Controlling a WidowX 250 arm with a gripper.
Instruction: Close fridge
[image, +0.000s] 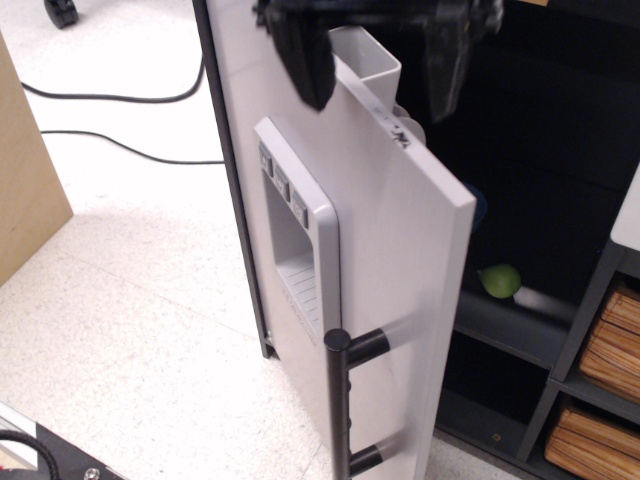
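The fridge door (390, 260) is light grey with a recessed dispenser panel (295, 250) and a black bar handle (340, 400). It stands partly swung across the black shelved interior (545, 150), with a gap left on the right. A grey inner bin (365, 62) shows behind the door's top edge. My gripper (375, 60) is at the top of the frame, open, with one black finger (305, 65) in front of the door's top edge and the other (445, 70) behind it. A green pear-like fruit (500, 280) lies on the shelf.
A grey shelving unit with tan boxes (605, 350) stands at the right. A wooden panel (25, 190) is at the left edge. Black cables (120, 140) lie on the speckled floor. A blue bowl edge (480, 205) peeks past the door.
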